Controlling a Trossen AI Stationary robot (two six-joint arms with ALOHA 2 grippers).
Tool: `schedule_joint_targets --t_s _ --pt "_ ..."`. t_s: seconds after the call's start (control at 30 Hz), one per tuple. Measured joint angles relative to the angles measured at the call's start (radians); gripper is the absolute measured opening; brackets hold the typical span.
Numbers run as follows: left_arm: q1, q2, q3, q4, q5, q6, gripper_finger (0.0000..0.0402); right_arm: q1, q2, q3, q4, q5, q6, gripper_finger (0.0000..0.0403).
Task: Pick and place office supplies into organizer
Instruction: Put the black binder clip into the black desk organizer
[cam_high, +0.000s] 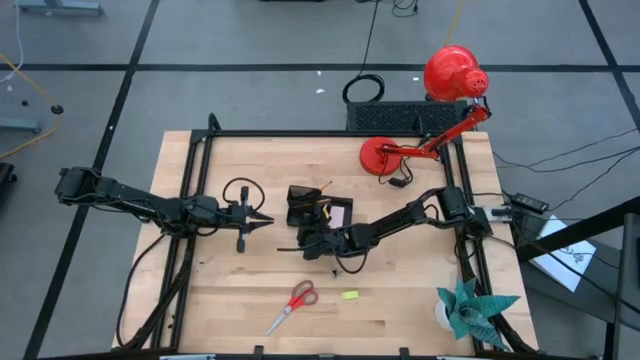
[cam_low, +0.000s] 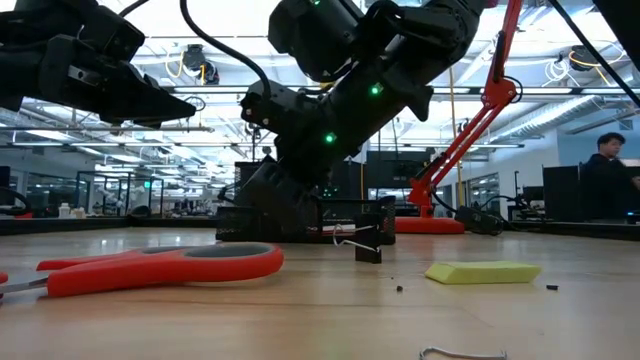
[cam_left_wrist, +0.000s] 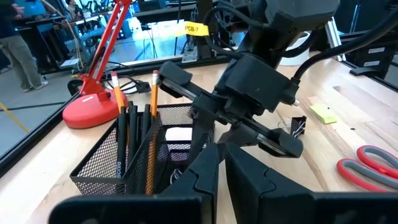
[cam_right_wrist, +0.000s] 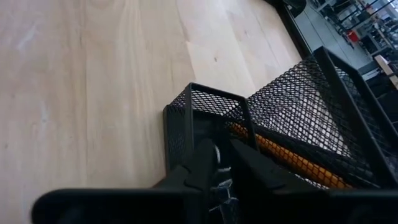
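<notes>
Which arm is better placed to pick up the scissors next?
Judging from above, neither is clearly nearer. The left hand hangs free beside the organizer, while the right hand is at the organizer, so left seems better for the scissors.

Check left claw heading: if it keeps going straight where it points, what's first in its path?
Most likely the mesh organizer with the upright pencils, which lies dead ahead of the left claw. The right claw works right at it, so depending on height the right arm could be met first.

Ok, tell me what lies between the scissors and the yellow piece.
High view: bare wood between the red-handled scissors and yellow piece. Low view shows a black binder clip farther back.
</notes>
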Motion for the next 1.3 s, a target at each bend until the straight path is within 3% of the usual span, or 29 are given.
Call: schedule_joint_targets --t_s 0.27,0.67,0.87,0.97,1.17,1.3 --pt "0.0 0.0 0.0 0.0 0.0 -0.001 0.0037 0.012 -0.023 -0.002 -0.017 0.047 -0.064 0.0088" --pt "0.0 0.0 0.0 0.001 0.004 -0.011 0.0037 0.1 -0.267 -0.001 -0.091 0.042 -0.14 0.008" --pt "0.0 0.0 0.0 0.0 0.004 -0.023 0.0037 0.147 -0.364 -0.001 -0.282 -0.231 0.035 0.008" --pt "0.0 0.0 0.0 -0.006 0.009 -0.027 0.0037 0.171 -0.385 -0.005 -0.36 -0.291 0.096 0.008" --pt "-0.005 0.0 0.001 -0.048 0.028 -0.047 0.0037 0.227 -0.383 -0.139 -0.239 -0.21 0.107 0.0075" --pt "-0.045 0.004 0.001 -0.115 0.066 -0.061 0.0037 0.246 -0.397 -0.264 -0.107 -0.122 0.1 0.0031"
